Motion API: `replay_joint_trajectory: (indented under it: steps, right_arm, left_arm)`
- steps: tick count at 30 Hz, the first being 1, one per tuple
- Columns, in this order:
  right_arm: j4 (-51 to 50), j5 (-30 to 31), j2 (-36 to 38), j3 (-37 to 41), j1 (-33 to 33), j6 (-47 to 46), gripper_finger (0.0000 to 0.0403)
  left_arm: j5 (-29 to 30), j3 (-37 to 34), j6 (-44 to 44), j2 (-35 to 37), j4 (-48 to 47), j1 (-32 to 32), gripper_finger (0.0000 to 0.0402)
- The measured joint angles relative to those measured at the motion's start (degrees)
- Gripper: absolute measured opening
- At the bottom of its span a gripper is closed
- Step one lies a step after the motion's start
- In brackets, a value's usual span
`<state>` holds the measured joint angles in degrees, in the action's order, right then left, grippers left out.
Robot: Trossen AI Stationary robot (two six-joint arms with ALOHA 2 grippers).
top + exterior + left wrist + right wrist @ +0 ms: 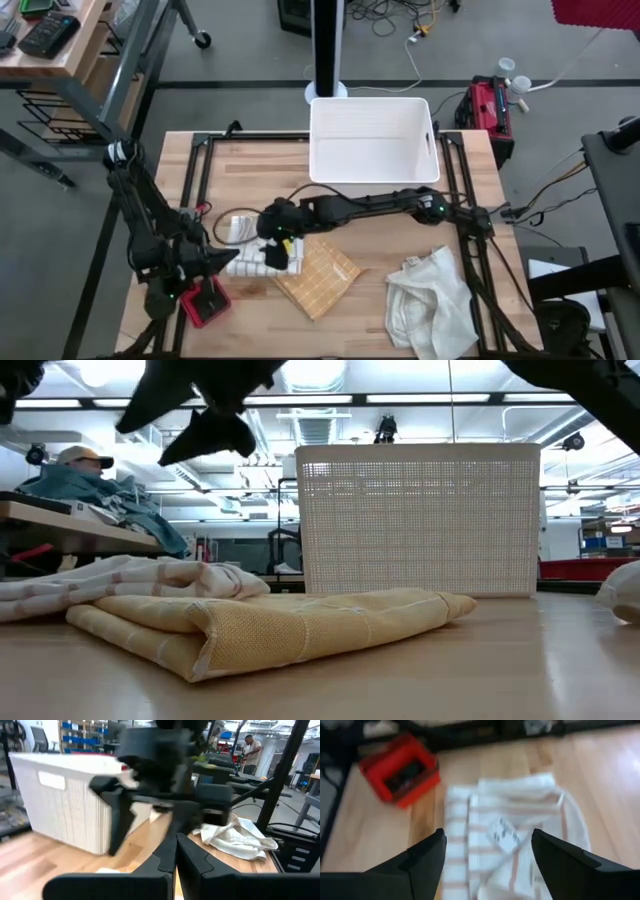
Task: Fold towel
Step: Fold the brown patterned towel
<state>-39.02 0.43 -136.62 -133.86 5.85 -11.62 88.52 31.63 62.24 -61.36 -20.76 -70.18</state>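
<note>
Towel status, for your record: the white striped towel [512,840] lies folded on the wooden table [400,230], left of centre, touching the folded yellow waffle towel [317,275]. Your right gripper [487,855] hangs above the striped towel, fingers [427,852] spread wide, holding nothing. Your left gripper [175,855] hangs high near the table's left front, fingers pressed together and empty, pointing toward the right arm. A red box [207,302] rests near it. White slatted basket [372,138] stands at the far edge; a crumpled cream cloth [430,300] lies front right.
</note>
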Motion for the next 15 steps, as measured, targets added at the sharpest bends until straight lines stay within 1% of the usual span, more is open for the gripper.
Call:
replay_joint_trajectory:
  steps: [4,6,10,15]
  right_arm:
    - [-1.7,1.8,-0.1,2.4,1.8,2.1,0.0273]
    - [-1.6,4.3,0.0,4.8,2.5,2.3,0.0271]
    - [-3.2,11.6,0.5,10.9,2.9,0.8,0.0273]
    - [0.5,15.2,1.0,18.1,1.1,-1.9,0.0274]
  left_arm:
    - [-2.9,-2.3,3.9,-0.7,2.7,2.2,0.0000]
    - [-4.5,-3.4,6.3,-1.2,3.9,3.7,0.0000]
    - [-8.0,-5.6,9.5,-2.9,8.7,6.6,0.0000]
    - [-9.6,-5.9,9.9,-6.2,12.6,7.8,0.0000]
